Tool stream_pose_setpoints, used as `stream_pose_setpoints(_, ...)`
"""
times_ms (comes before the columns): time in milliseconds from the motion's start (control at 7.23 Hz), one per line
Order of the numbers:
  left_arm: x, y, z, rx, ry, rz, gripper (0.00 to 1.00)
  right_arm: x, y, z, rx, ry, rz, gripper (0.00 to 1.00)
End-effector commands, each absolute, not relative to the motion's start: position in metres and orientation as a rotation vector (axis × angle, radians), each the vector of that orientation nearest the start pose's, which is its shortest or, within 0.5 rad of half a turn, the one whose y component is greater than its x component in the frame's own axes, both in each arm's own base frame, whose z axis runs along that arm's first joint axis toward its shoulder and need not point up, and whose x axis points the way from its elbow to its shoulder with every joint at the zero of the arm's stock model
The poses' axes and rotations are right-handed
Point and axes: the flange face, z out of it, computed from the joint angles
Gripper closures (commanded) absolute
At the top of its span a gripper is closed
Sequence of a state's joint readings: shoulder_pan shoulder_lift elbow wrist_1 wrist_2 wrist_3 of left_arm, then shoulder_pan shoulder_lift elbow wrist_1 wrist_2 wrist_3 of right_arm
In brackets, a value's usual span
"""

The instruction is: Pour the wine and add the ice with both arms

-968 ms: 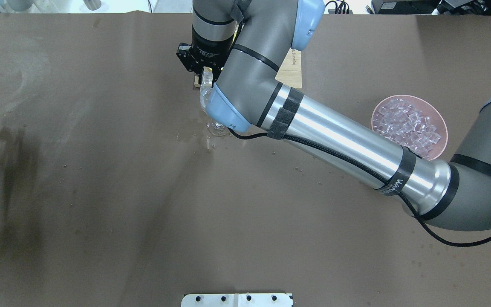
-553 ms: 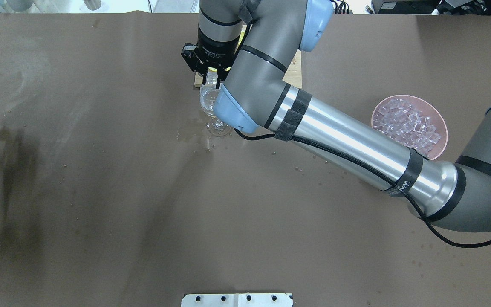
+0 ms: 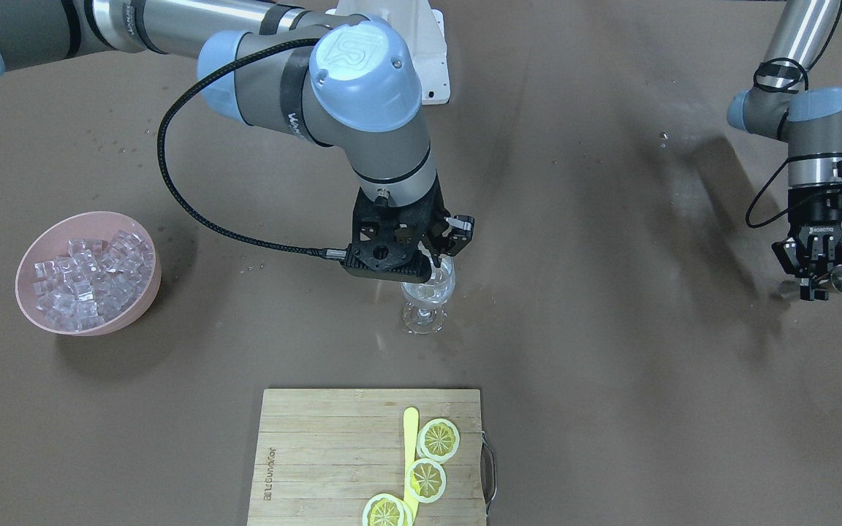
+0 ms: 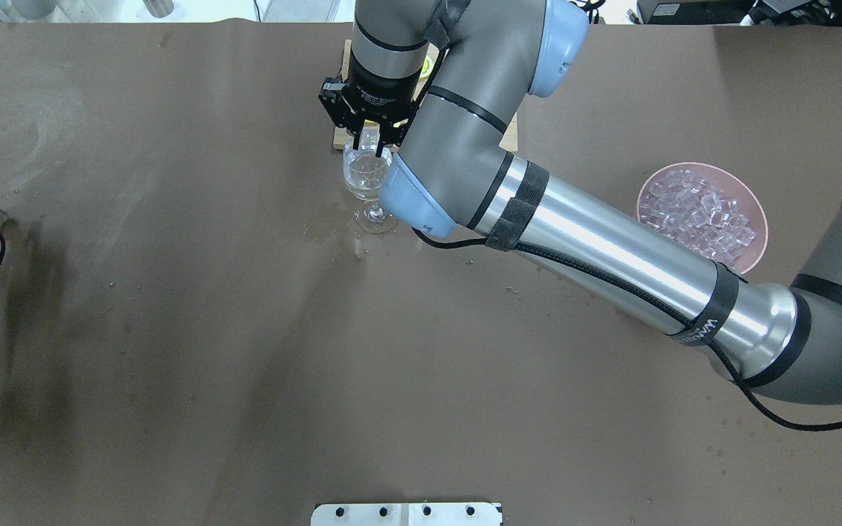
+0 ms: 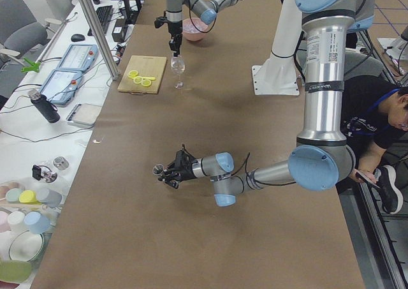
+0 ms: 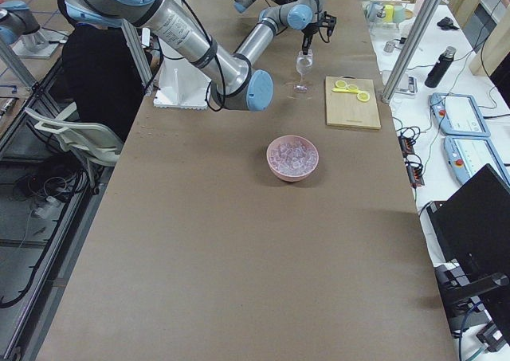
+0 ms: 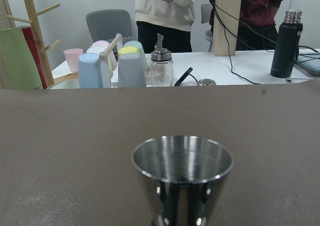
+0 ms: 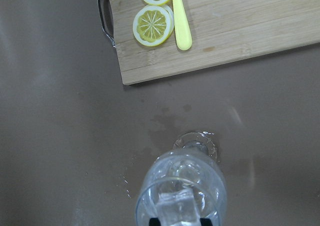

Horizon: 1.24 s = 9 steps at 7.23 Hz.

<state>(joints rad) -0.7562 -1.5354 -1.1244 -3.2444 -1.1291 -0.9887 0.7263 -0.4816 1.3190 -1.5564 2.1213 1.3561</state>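
A clear wine glass [image 4: 364,179] stands upright on the brown table, also seen in the front view [image 3: 427,296]. I cannot make out the wine in it. My right gripper [image 4: 369,145] hangs straight over its mouth, shut on one ice cube [image 8: 176,206] held just above the rim. A pink bowl [image 4: 757,241] full of ice [image 4: 699,212] sits to the right. My left gripper [image 3: 829,283] is far to the left, low over the table, shut on a small steel cup [image 7: 182,176].
A wooden cutting board [image 3: 319,453] with lemon slices [image 3: 439,438] and a yellow knife [image 3: 411,446] lies just beyond the glass. Wet spots [image 4: 319,232] mark the table beside the glass foot. The white base block [image 4: 406,513] is at the near edge.
My right gripper has moved right and a little nearer with the cube, coming over the glass mouth. The left gripper shifted slightly at the table's left edge.
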Motion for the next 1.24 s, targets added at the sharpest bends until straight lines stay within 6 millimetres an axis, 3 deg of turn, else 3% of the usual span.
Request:
stream_pose_setpoints(0, 0.214, -0.436, 0.713, 1.027, 0.682, -0.403, 0.92, -0.525, -0.568, 0.049, -0.088, -0.975, 0.235, 1.00)
stream_pose_setpoints(138, 0.214, -0.436, 0.712, 1.029, 0.684, -0.403, 0.92, -0.524, -0.567, 0.045, -0.090, -0.982, 0.229, 1.00)
stream_pose_setpoints(277, 0.213, -0.435, 0.713, 1.028, 0.683, -0.403, 0.88, -0.524, -0.568, 0.046, -0.089, -0.980, 0.220, 0.23)
stream_pose_setpoints(415, 0.212, -0.435, 0.713, 1.029, 0.682, -0.405, 0.86, -0.524, -0.567, 0.045, -0.091, -0.978, 0.221, 0.00)
stream_pose_setpoints(553, 0.212, -0.436, 0.712, 1.030, 0.683, -0.406, 0.79, -0.523, -0.567, 0.047, -0.090, -0.979, 0.219, 0.00)
stream_pose_setpoints(830, 0.213, -0.435, 0.712, 1.029, 0.684, -0.404, 0.19, -0.514, -0.573, 0.044, -0.084, -0.977, 0.220, 0.00)
stream_pose_setpoints(968, 0.213, -0.435, 0.711, 1.030, 0.686, -0.404, 0.03, -0.497, -0.584, 0.058, -0.045, -0.963, 0.179, 0.00)
stream_pose_setpoints(1106, 0.213, -0.436, 0.710, 1.030, 0.689, -0.406, 0.03, -0.466, -0.596, 0.083, -0.032, -0.968, 0.164, 0.00)
